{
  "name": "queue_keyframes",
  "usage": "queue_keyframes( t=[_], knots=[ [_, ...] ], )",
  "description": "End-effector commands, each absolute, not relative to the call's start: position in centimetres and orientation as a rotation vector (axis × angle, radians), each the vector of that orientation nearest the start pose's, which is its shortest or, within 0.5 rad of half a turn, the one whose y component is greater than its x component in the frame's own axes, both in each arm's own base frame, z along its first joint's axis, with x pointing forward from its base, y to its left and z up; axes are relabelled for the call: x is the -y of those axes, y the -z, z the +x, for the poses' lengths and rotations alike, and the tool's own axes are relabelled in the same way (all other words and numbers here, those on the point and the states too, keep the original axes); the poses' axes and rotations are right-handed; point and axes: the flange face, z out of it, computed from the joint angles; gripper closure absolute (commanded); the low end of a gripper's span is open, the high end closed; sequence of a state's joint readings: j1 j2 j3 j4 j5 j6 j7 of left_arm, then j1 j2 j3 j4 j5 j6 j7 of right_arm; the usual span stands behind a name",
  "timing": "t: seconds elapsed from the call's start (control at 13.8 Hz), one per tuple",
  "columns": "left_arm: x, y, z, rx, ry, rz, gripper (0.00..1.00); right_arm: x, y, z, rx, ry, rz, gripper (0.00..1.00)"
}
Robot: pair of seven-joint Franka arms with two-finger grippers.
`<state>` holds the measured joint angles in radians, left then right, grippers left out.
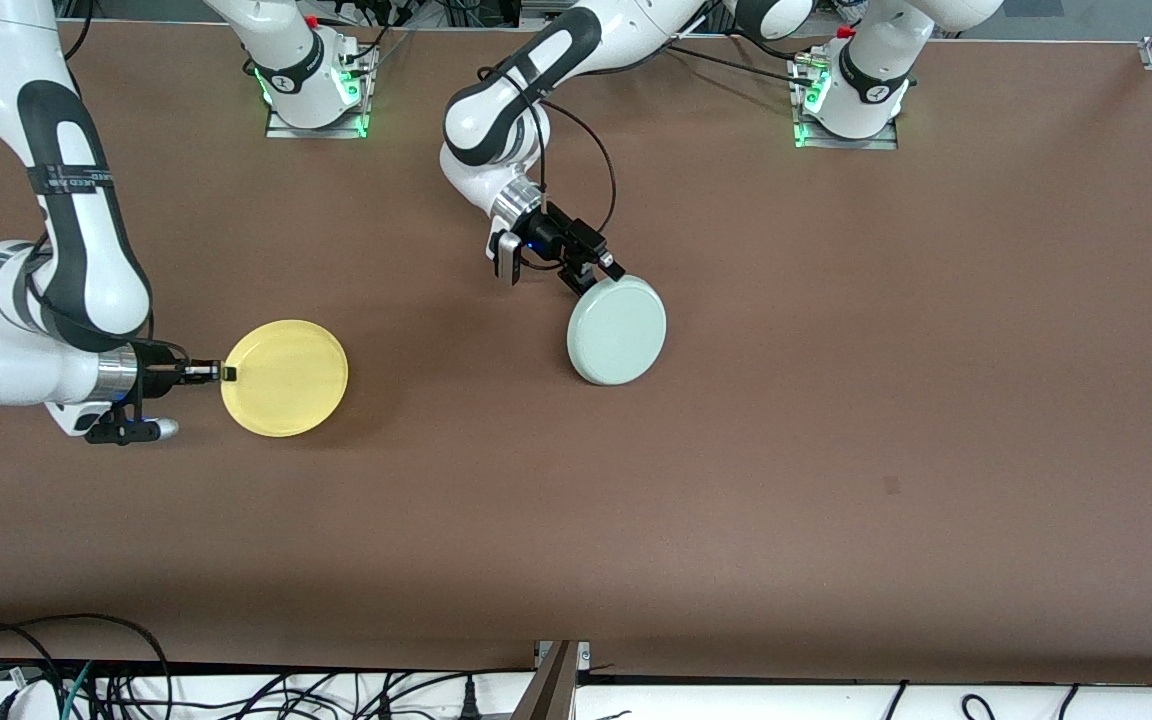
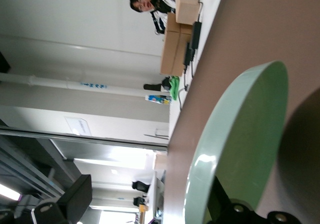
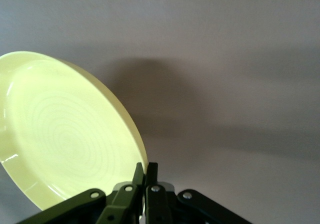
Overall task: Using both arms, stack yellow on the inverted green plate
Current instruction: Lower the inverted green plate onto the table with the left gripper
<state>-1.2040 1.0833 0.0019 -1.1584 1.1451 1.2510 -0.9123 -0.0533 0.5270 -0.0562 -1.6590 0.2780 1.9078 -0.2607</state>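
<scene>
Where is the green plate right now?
Green plate is mid-table, underside up and tilted, its rim gripped by the left gripper.

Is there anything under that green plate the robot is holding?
The left gripper holds the green plate by its rim, bottom-side up and tilted. Only bare brown table and its shadow show beneath; the hollow side is hidden.
</scene>
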Motion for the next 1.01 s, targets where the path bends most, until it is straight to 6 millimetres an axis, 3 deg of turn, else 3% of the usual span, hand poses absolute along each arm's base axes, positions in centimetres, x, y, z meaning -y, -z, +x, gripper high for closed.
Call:
queue_keyframes(
  t=[0.0, 0.14, 0.43, 0.65, 0.8, 0.94],
  knots=[
    [60.2, -17.0, 32.7, -0.371, 0.635, -1.774, 0.0, 4.9, -31.6, 65.2, 0.065, -0.328, -2.834, 1.0],
    [62.2, -16.1, 29.4, -0.407, 0.659, -1.875, 0.0, 4.7, -32.7, 65.3, 0.072, -0.351, -2.821, 1.0],
    [64.3, -15.8, 28.1, -0.334, 0.652, -2.156, 0.0, 4.4, -33.0, 65.4, 0.091, -0.36, -2.824, 1.0],
    [65.6, -15.9, 28.8, -0.337, 0.682, -2.302, 0.0, 4.0, -33.1, 65.4, 0.092, -0.365, -2.814, 1.0],
    [65.9, -16.7, 30.2, -0.318, 0.621, -2.447, 0.0, 3.7, -33.1, 65.3, 0.098, -0.372, -2.811, 1.0],
    [65.8, -16.7, 29.9, -0.362, 0.622, -2.507, 0.0, 3.7, -32.9, 65.3, 0.097, -0.376, -2.811, 1.0]
  ],
)
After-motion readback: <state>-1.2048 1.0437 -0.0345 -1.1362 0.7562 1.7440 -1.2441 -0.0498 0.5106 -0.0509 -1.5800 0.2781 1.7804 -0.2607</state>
